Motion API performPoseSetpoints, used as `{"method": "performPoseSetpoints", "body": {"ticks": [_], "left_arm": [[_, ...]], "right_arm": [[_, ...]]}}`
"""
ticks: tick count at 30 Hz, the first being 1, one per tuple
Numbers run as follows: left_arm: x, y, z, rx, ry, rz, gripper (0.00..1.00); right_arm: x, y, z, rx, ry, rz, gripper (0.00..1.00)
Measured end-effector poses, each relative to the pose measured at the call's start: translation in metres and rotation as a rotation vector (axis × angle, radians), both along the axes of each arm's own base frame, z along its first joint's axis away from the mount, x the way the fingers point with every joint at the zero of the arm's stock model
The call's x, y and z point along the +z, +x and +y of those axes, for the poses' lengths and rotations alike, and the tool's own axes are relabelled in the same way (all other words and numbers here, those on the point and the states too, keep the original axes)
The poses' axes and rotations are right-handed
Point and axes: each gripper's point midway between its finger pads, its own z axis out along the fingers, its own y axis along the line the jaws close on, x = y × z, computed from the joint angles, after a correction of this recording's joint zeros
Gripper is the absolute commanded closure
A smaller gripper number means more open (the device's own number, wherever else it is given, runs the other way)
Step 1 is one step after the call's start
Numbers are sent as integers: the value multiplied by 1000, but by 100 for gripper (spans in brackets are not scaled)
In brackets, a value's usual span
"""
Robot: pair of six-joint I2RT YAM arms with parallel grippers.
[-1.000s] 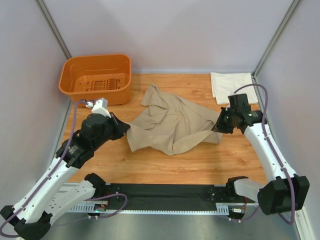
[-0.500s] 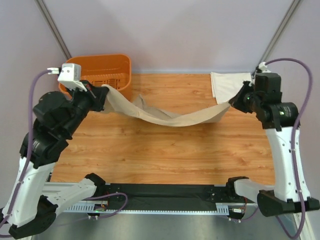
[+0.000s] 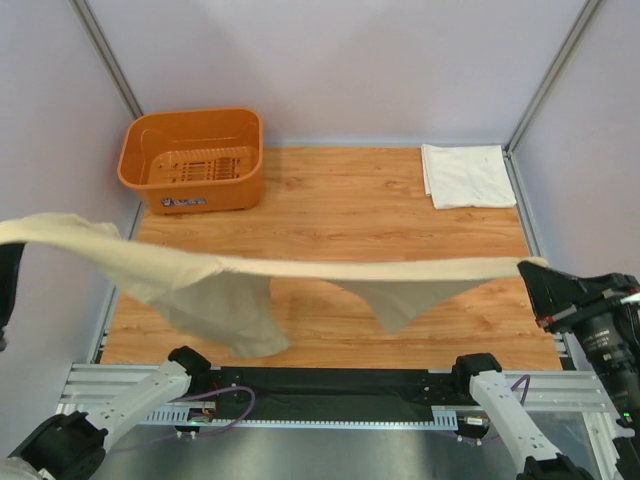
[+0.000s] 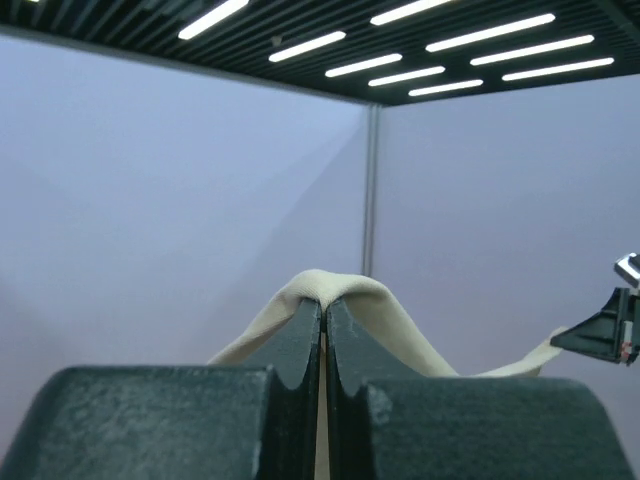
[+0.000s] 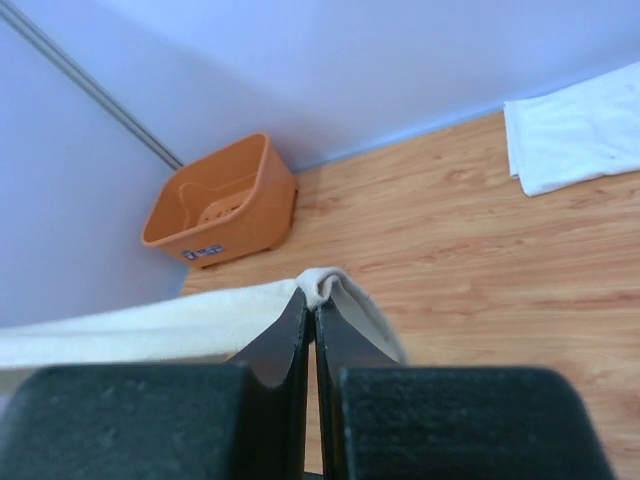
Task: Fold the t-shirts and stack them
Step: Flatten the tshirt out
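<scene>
The tan-khaki t-shirt (image 3: 300,270) hangs stretched in the air across the near part of the table, with its body drooping below the taut top edge. My left gripper (image 4: 324,305) is shut on its left end, at the left edge of the top view. My right gripper (image 3: 535,272) is shut on its right end, and the pinched fabric (image 5: 322,283) shows between the jaws. The cream-white t-shirt (image 3: 462,175) lies folded flat at the back right corner; it also shows in the right wrist view (image 5: 575,135).
An orange plastic basket (image 3: 195,158) stands at the back left of the wooden table (image 3: 340,200), also in the right wrist view (image 5: 225,205). Walls close in on three sides. A black rail (image 3: 330,395) runs along the near edge.
Both arms rose and pulled apart sideways. The tan shirt went from a crumpled heap on the table to a band stretched taut in the air.
</scene>
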Motion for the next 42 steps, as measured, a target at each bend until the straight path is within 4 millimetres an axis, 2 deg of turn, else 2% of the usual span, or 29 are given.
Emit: {"method": "performPoseSetpoints", "body": {"ticks": [1, 3, 5, 6, 9, 10, 12, 15, 17, 18, 20, 21, 24, 26, 28, 29, 32, 34, 36, 38, 40, 42], "left_arm": [[5, -15, 5, -17, -11, -42, 100], [7, -32, 9, -40, -15, -84, 100], [6, -29, 5, -51, -3, -86, 100], [2, -20, -2, -53, 14, -71, 100], [-24, 33, -35, -48, 91, 31, 100], [-37, 57, -49, -43, 124, 80, 100], [-69, 118, -82, -19, 203, 188, 100], [-138, 221, -138, 16, 344, 374, 100], [-198, 289, -171, 33, 434, 489, 100], [-231, 320, -184, 43, 476, 548, 100], [-304, 374, -203, 66, 559, 672, 100], [-339, 397, -211, 73, 592, 727, 100], [-429, 449, -223, 80, 663, 870, 100], [-457, 470, -223, 86, 669, 915, 100], [-469, 496, -227, 91, 653, 924, 100], [-469, 507, -228, 94, 640, 919, 100], [-456, 526, -229, 106, 598, 890, 100], [-443, 530, -229, 110, 574, 867, 100], [-427, 529, -230, 109, 552, 838, 100], [-413, 522, -228, 109, 541, 820, 100], [-391, 511, -223, 113, 526, 790, 100], [-361, 495, -216, 119, 505, 750, 100]], "right_arm": [[0, -8, 2, 12, 11, -8, 100], [-1, -14, 5, 30, 29, -7, 100], [-10, -10, 7, 35, 40, 27, 100], [-17, -4, 7, 32, 45, 58, 100], [-52, 23, 8, 10, 43, 185, 100], [-69, 34, 7, -8, 37, 247, 100], [-101, 60, 3, -54, 23, 356, 100], [-153, 104, -7, -138, -25, 511, 100], [-196, 139, -16, -205, -82, 604, 100], [-212, 149, -21, -230, -105, 643, 100], [-254, 178, -33, -288, -152, 729, 100], [-267, 187, -39, -308, -161, 755, 100], [-308, 218, -66, -383, -152, 835, 100], [-324, 234, -89, -443, -125, 860, 100], [-339, 248, -107, -472, -98, 886, 100], [-348, 254, -114, -477, -84, 906, 100], [-365, 264, -124, -467, -70, 950, 100], [-368, 270, -123, -440, -71, 959, 100], [-361, 275, -121, -419, -71, 944, 100], [-346, 283, -121, -407, -72, 912, 100], [-326, 289, -120, -401, -68, 862, 100], [-305, 286, -116, -393, -59, 813, 100]]}}
